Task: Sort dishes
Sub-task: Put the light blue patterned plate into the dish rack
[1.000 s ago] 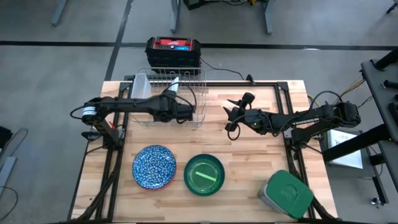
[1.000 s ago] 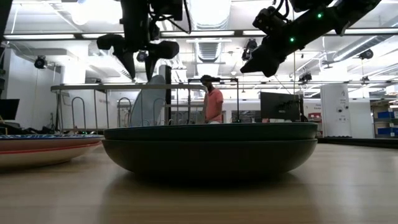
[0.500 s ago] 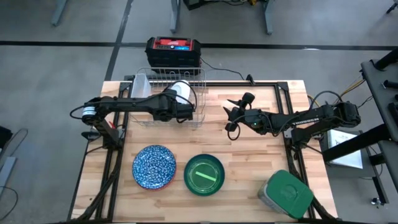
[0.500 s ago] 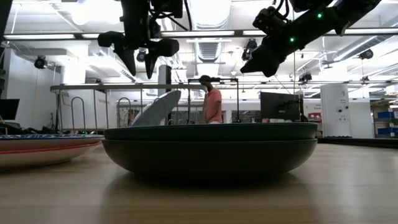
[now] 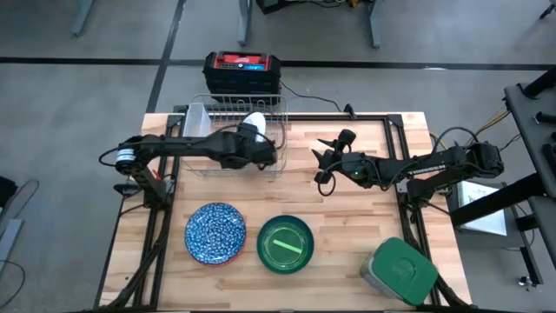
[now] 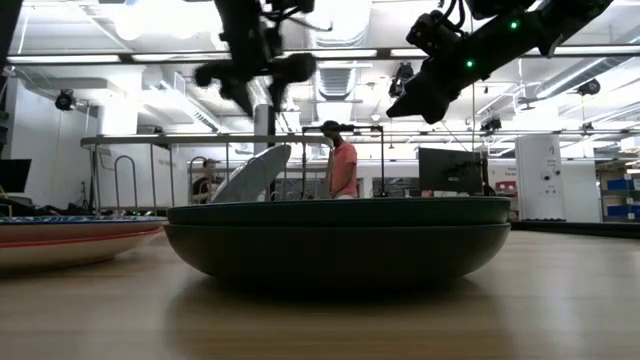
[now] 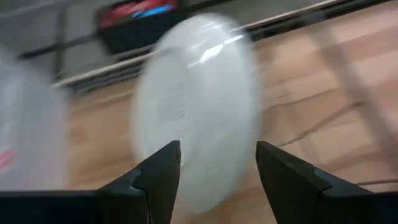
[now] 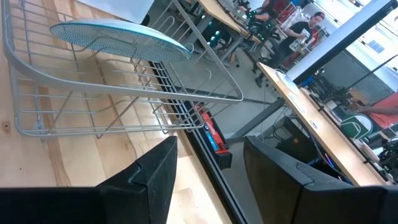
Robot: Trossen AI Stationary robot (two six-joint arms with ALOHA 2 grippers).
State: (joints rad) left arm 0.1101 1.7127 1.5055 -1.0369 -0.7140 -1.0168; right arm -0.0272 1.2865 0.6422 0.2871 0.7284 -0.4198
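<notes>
- Wire rack (image 5: 239,135) sits at the far edge of the surface (image 5: 347,252), with a black-and-red box (image 5: 242,71) on the floor just behind it.
- White plate (image 5: 253,123) is in the rack, leaning, not upright; its face tilts up. In the low view its long axis runs diagonally, top toward the right.
- Left pincer (image 5: 266,156) hovers at the rack's right end, just by the plate; fingers (image 7: 158,177) apart, holding nothing.
- Right pincer (image 5: 320,165) hangs over bare wood right of the rack, fingers spread, empty.
- Front row: blue patterned plate (image 5: 215,233), then dark green bowl (image 5: 285,244) just beside it, apart.
- Grey container with green lid (image 5: 400,271) sits at the front right corner, close to the edge.
- Centre and right of the surface are open.
</notes>
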